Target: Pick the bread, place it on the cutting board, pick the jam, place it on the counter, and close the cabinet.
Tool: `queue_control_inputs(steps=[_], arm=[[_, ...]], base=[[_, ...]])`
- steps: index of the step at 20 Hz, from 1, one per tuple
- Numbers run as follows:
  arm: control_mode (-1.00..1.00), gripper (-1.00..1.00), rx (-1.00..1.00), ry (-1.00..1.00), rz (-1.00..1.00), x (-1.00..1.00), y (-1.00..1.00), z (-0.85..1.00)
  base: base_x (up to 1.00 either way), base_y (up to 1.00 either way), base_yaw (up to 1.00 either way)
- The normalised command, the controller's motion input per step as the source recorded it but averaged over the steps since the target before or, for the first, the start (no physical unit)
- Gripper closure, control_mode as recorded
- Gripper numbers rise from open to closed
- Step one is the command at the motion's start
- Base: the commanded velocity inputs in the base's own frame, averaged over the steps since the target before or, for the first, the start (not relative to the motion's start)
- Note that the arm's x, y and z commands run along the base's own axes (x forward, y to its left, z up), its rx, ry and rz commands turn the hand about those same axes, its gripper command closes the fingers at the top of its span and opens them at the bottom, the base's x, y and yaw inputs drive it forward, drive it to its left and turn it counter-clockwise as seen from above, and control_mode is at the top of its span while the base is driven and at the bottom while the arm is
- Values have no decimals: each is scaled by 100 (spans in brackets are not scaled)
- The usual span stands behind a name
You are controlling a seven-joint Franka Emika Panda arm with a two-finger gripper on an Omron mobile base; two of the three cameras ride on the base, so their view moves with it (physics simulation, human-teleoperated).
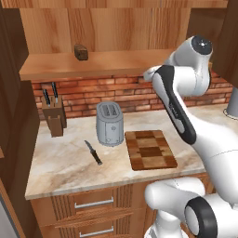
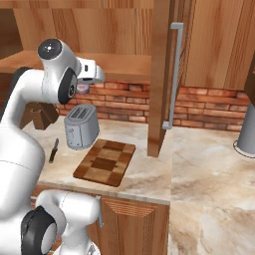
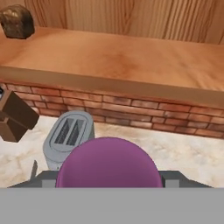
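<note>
My gripper (image 3: 109, 179) is shut on the jam (image 3: 108, 162), a purple jar whose rounded side sits between the two dark fingertips. In the right base view the jam (image 2: 82, 89) hangs under the hand, in front of the cabinet shelf and above the toaster. The bread (image 1: 81, 52) is a dark brown chunk sitting on the cabinet shelf (image 1: 93, 64), to the left of the hand; the bread (image 3: 17, 22) also appears at the upper left of the hand view. On the counter (image 1: 65, 162) the patchwork cutting board (image 1: 150, 149) lies bare. The cabinet door (image 2: 160, 74) stands open.
A grey toaster (image 1: 109, 123) stands left of the board. Near the counter's front a black knife (image 1: 93, 152) lies flat, and a knife block (image 1: 54, 116) stands against the brick wall. A grey vessel (image 2: 246, 132) sits at the far right.
</note>
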Motion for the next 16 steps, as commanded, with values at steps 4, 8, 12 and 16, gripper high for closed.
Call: queue_control_inputs(steps=[4,8,12,16], arm=[[-100,100,0,0,0,-11,-35,-21],[-100,100,0,0,0,-10,-38,-27],[-100,100,0,0,0,-5,-31,-34],[-100,100,0,0,0,-3,-26,-38]], base=[[0,0,0],[0,0,0],[0,0,0],[0,0,0]])
